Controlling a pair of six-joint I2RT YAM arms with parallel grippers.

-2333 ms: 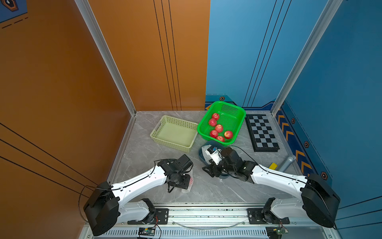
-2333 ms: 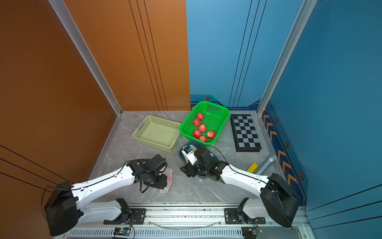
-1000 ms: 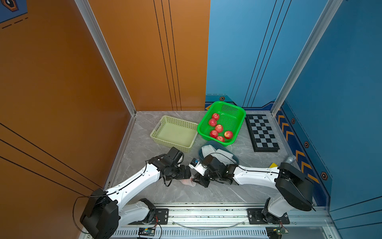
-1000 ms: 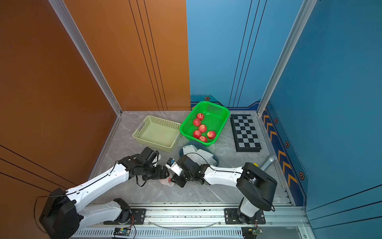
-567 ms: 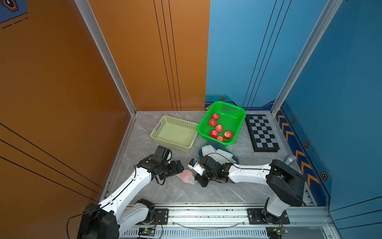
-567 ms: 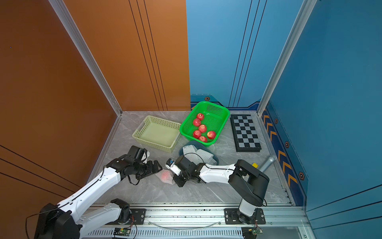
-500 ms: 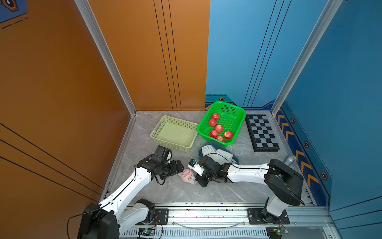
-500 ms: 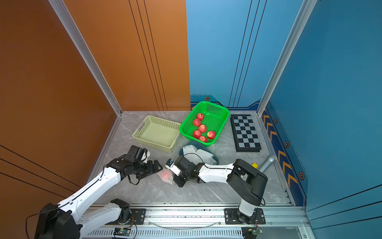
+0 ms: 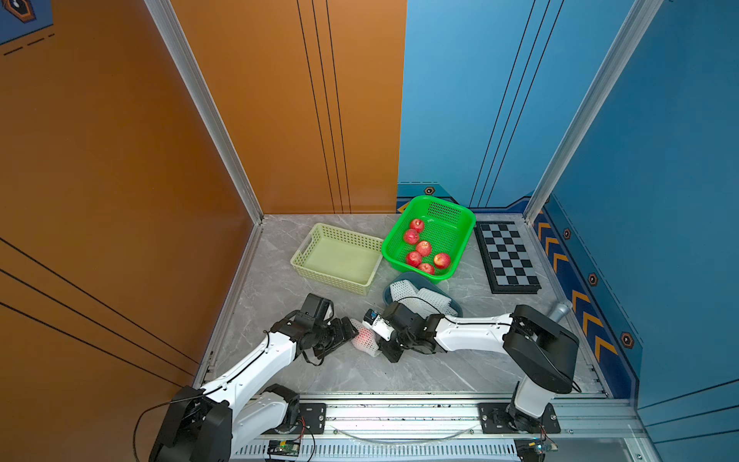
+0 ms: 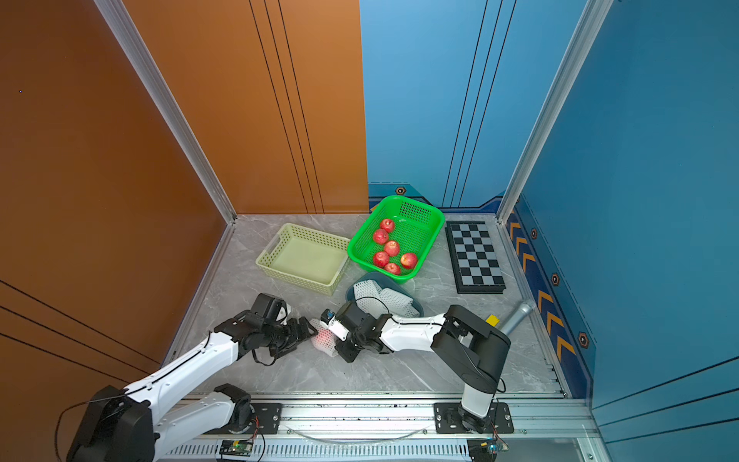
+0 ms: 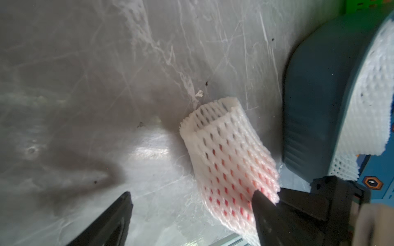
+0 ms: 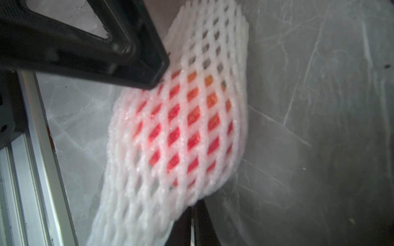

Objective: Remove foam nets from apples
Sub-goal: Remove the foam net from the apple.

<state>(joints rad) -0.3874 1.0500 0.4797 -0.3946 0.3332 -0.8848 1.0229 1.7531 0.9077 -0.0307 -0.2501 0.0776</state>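
— Grey marbled table (image 9: 400, 372), orange and blue walls behind it. Where is the fruit?

— One apple (image 12: 174, 136) lies in its foam net (image 9: 366, 341) near the table's front edge, between the two arms' tips.

— Who has hold of it?

— The right pincer (image 9: 380, 347) is closed on one end of the net. The left pincer (image 11: 191, 210) stands wide open and grips nothing. One finger (image 11: 263, 210) rests against the net, and its mate is well clear of it.

— Anything crowding them?

— Just behind sits a blue tub (image 9: 418, 277) heaped with loose nets (image 9: 424, 298), and the right arm reaches across its front. Beyond that, a green basket (image 9: 442, 209) holds six bare apples (image 9: 423, 248). A pale yellow basket (image 9: 332, 279) stands beside it, and a chessboard (image 9: 508, 256) lies to the right.

— Do the views differ?

— A yellow block (image 10: 492, 319) beside a silver cylinder (image 10: 518, 314) shows in a top view, and neither wrist view shows them. The wrist views show red through the diamond holes. The left wrist view also shows that the net's far end is open and slack.

— What is hard to make out?

— The right wrist view is blurred, and the net covers the right pincer's tips there. The apple's stem is hidden in every view.
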